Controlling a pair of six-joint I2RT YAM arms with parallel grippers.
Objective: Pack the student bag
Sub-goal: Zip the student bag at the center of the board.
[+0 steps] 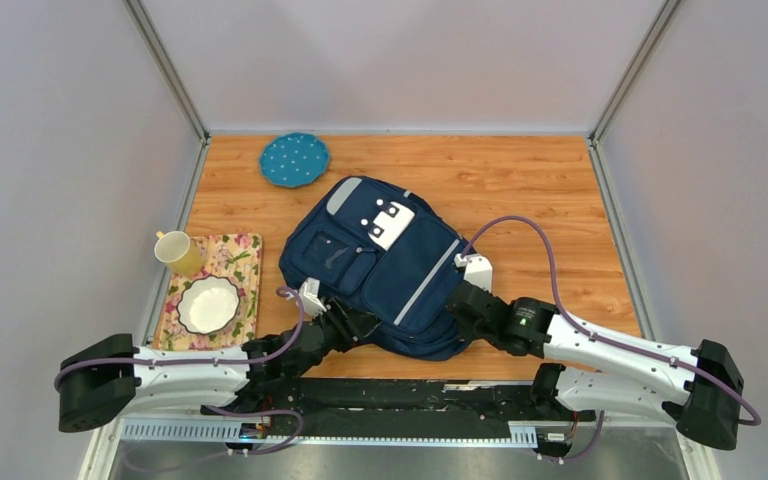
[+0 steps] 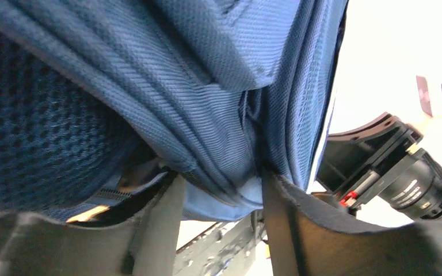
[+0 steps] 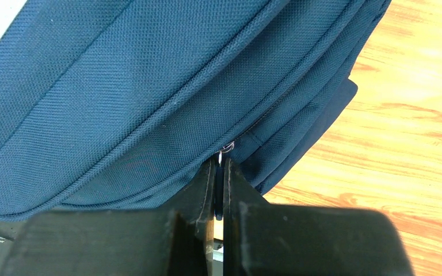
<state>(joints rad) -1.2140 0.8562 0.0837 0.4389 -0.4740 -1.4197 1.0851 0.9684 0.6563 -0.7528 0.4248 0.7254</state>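
Observation:
The student bag (image 1: 390,265), navy blue with a white patch and a grey stripe, lies flat in the middle of the wooden table. My left gripper (image 1: 345,325) is at its near left edge. In the left wrist view a thick fold of the bag (image 2: 207,86) is bunched between the two wide-set fingers of my left gripper (image 2: 221,181) and touches both. My right gripper (image 1: 460,300) is at the bag's near right edge. In the right wrist view my right gripper (image 3: 220,164) is shut on the zipper pull (image 3: 221,154) of the bag (image 3: 121,103).
A teal dotted plate (image 1: 294,160) lies at the back. A floral tray (image 1: 245,250) at the left carries a white bowl (image 1: 208,305), with a yellow mug (image 1: 178,252) at its corner. Walls close the table on three sides. The right arm (image 2: 391,167) shows in the left wrist view.

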